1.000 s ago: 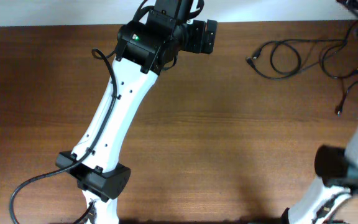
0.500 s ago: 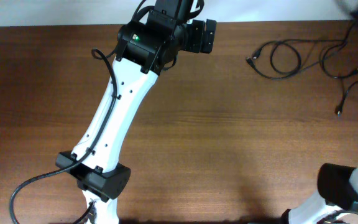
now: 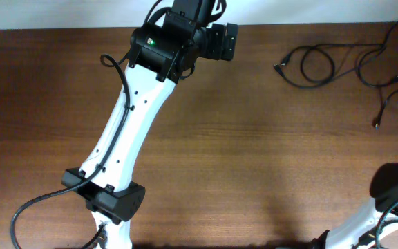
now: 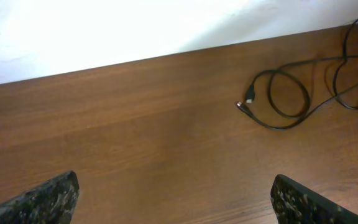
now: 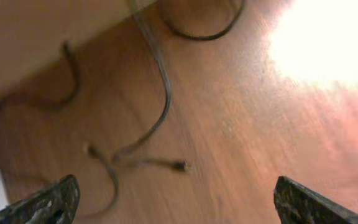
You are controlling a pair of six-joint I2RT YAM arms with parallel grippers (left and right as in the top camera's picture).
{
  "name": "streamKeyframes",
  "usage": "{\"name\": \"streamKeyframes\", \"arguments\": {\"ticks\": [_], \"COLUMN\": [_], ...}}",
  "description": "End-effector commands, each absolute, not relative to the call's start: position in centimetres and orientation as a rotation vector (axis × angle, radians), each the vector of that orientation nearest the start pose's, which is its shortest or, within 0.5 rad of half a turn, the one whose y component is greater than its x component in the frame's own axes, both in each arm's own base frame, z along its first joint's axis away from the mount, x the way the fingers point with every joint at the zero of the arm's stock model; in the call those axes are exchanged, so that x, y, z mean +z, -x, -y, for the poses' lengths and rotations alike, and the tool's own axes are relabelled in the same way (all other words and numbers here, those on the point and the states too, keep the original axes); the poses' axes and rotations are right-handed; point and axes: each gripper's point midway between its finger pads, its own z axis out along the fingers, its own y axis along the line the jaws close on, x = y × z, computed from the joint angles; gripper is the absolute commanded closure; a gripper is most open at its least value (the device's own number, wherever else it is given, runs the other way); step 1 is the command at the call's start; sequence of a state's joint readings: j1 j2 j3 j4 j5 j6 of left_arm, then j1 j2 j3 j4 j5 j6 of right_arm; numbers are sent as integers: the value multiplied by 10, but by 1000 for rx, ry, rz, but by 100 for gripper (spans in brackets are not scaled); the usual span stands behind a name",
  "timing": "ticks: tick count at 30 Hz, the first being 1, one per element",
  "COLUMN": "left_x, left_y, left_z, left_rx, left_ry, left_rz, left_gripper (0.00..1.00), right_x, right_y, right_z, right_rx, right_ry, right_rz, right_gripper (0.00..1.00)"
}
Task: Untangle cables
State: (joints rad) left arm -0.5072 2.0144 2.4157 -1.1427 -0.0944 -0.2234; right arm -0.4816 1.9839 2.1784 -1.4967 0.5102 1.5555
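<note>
Dark wooden table [image 3: 254, 152] under a pale wall [image 3: 61, 14], and off in the far right corner the cables [image 3: 316, 66]: thin black cords in loose loops, crossing each other in a couple of places, one plug end [image 3: 279, 68] poking out to the left, a shorter stray cord just beside the bunch toward the right edge. Left claw [image 4: 176, 205] spread wide, nothing between the fingers, high near the far edge and well apart from the loops, watching them from the side. Right claw [image 5: 176, 205] spread wide too, empty, hanging above cords on the wood, though smeared in that view, so no picking out the exact strand beneath. No untangling begun, by the look of it. Plenty to go wrong from here: closing on a crossing instead of a single strand, pinching two cords at once and pulling the tangle tighter; tugging a loop with the plug caught inside it, snagging rather than freeing; dragging the whole light bunch along the wood, maybe over the nearby edge, with nothing pinning the other end; skating past a cord lying flat on the table and coming up with nothing.
</note>
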Motion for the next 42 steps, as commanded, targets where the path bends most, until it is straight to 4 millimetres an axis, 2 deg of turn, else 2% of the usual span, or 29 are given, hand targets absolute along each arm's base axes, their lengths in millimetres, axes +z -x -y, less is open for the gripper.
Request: {"name": "streamKeyframes", "arguments": {"ticks": [1, 7, 11, 13, 17, 23, 24, 25, 26, 28, 30, 32, 34, 35, 37, 39, 41, 42], "left_x": [332, 329, 326, 325, 324, 324, 325, 325, 325, 325, 325, 325, 324, 324, 324, 324, 324, 324], "left_y": [-464, -462, -459, -458, -458, -458, -458, -458, -458, -458, -458, -458, -458, -457, -457, -457, -457, -457], "left_z": [232, 231, 229, 228, 228, 228, 228, 228, 228, 228, 229, 229, 228, 229, 229, 229, 229, 229], "left_rx": [-225, -219, -212, -209, -209, -209, -209, -209, -209, -209, -209, -210, -209, -211, -213, -213, -213, -213], "left_ry": [-285, -288, -291, -292, -293, -292, -293, -292, -292, -292, -293, -293, -293, -294, -295, -294, -294, -294], "left_rz": [-2312, -2327, -2345, -2351, -2352, -2352, -2352, -2352, -2351, -2351, -2351, -2351, -2352, -2354, -2354, -2353, -2353, -2353], "left_gripper": [1, 1, 1, 1, 1, 1, 1, 1, 1, 1, 1, 1, 1, 1, 1, 1, 1, 1], "right_x": [216, 188, 175, 165, 120, 80, 73, 72, 71, 73, 84, 114, 160, 197, 241, 299, 339, 355], "right_y": [-318, -322, -326, -327, -327, -323, -320, -318, -314, -314, -315, -318, -323, -326, -331, -345, -364, -375], "right_z": [295, 340, 356, 359, 363, 361, 361, 361, 359, 354, 346, 336, 328, 319, 302, 269, 241, 225], "right_rx": [562, 551, 581, 613, 661, 710, 716, 728, 736, 693, 652, 614, 662, 697, 704, 632, 569, 544], "right_ry": [3282, 3372, 3347, 3309, 3207, 3099, 3080, 3065, 3046, 3035, 3013, 2976, 2941, 2937, 2934, 2899, 2778, 2657], "right_rz": [1463, 1459, 1538, 1565, 1555, 1546, 1540, 1540, 1534, 1540, 1560, 1660, 1829, 1943, 2098, 2401, 2732, 2927], "right_gripper": [5, 14, 18, 20, 22, 22, 32, 87, 96, 96, 96, 96, 96, 96, 96, 96, 96, 96]}}
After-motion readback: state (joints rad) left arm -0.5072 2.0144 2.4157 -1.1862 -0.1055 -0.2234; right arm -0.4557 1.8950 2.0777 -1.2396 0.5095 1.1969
